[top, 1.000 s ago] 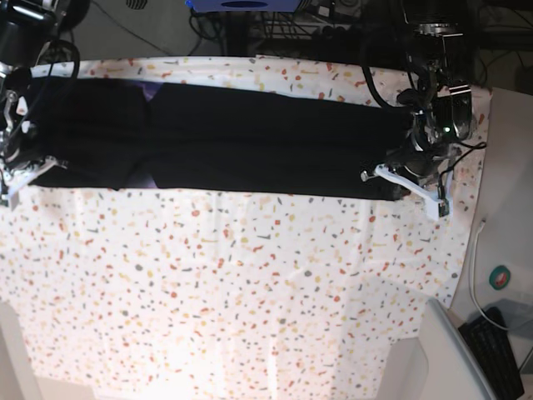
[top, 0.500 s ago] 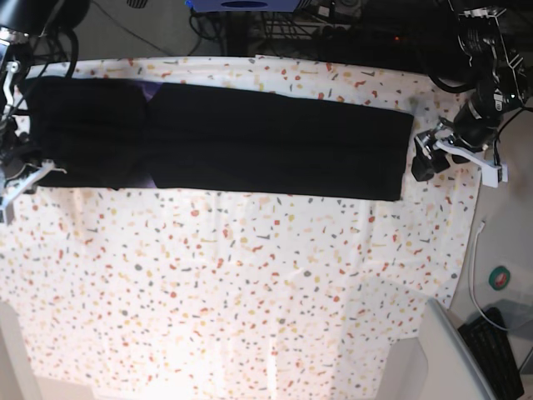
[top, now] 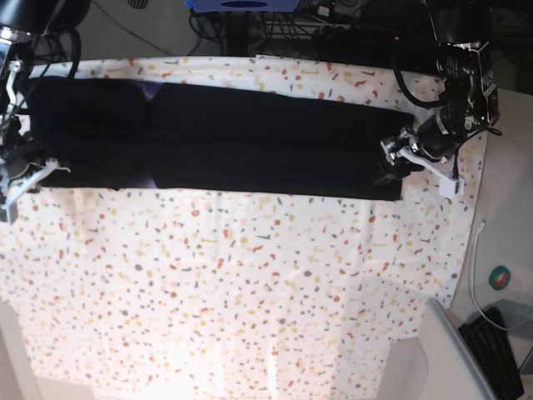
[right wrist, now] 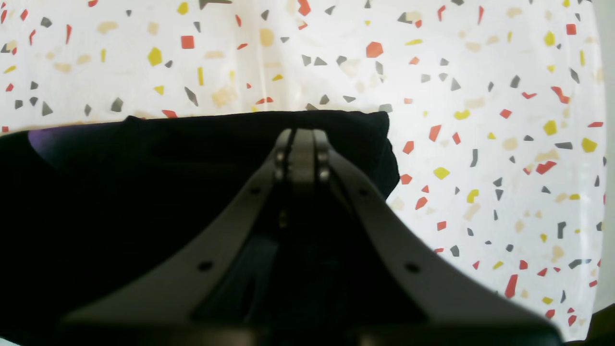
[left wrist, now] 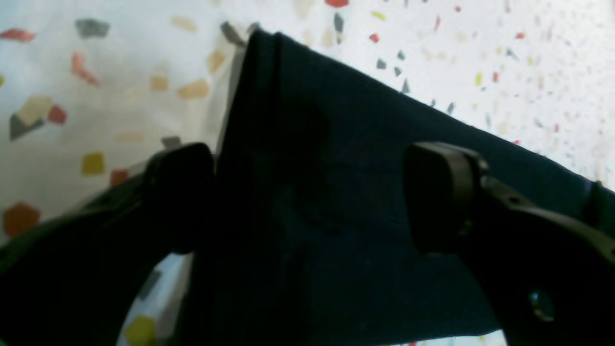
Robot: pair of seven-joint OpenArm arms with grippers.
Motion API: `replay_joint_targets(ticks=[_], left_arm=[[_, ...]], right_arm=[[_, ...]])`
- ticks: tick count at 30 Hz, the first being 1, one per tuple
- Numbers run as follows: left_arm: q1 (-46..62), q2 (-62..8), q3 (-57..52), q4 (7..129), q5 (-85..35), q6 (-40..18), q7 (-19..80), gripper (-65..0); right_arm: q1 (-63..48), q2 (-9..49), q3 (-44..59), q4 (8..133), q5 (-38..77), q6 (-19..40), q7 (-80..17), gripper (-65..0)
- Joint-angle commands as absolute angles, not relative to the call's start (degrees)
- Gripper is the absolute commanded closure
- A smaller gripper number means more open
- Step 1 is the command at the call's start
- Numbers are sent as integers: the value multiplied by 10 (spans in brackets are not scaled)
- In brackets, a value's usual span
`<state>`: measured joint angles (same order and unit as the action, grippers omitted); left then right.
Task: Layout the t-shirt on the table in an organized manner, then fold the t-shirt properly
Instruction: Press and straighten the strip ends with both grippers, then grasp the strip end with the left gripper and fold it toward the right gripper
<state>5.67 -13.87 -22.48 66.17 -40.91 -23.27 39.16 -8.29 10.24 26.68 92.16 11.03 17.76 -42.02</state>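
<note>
Basically mid-fold. Left wrist: left fingers (left wrist: 307, 192) spread wide, straddling t-shirt (left wrist: 336, 216) corner, nothing clamped. Right wrist: right fingers (right wrist: 300, 144) pressed closed over black cloth at centre frame; grip on cloth not discernible. Base: long black strip across upper bench (top: 250, 283). Next, probably: clamp right-end edge, carry it leftward.

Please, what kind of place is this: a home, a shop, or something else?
Most likely a robotics lab or workshop. Two robot arms work over a table draped in a speckled cloth, on which a black t-shirt lies. Cables and a keyboard sit at the side, and equipment racks stand behind.
</note>
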Motion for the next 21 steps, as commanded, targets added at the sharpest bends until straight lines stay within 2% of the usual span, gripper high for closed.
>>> replay_joint_targets(ticks=[1,3,4,7,10,11,18,21], left_arm=[[56,-144,-226,655,-395,-229,394,-583],[58,-144,-226,646,-372,-229,366,-555],[59,-143,-226,641,-357,-229,353,-512],[58,-137,-225,623,-321,-230,339,-313],[55,-133,-230,611,-298,-230,338,-53],[54,-133,-232,611,-294,-230,337,0],[29,-173,-233,618,-288,-227,337,0],[29,-188,-234,655,-288,-196,337,0]], right_arm=[[-77,110,269,933,112,177,-409,0],[-77,110,269,934,112,177,-409,0],[-77,110,269,934,112,177,-409,0],[-77,110,269,934,112,177,-409,0],[-77,110,269,935,112,177,-409,0],[-77,110,269,936,112,177,-409,0],[-77,110,269,936,112,177,-409,0],[-77,110,270,936,112,177,-409,0]])
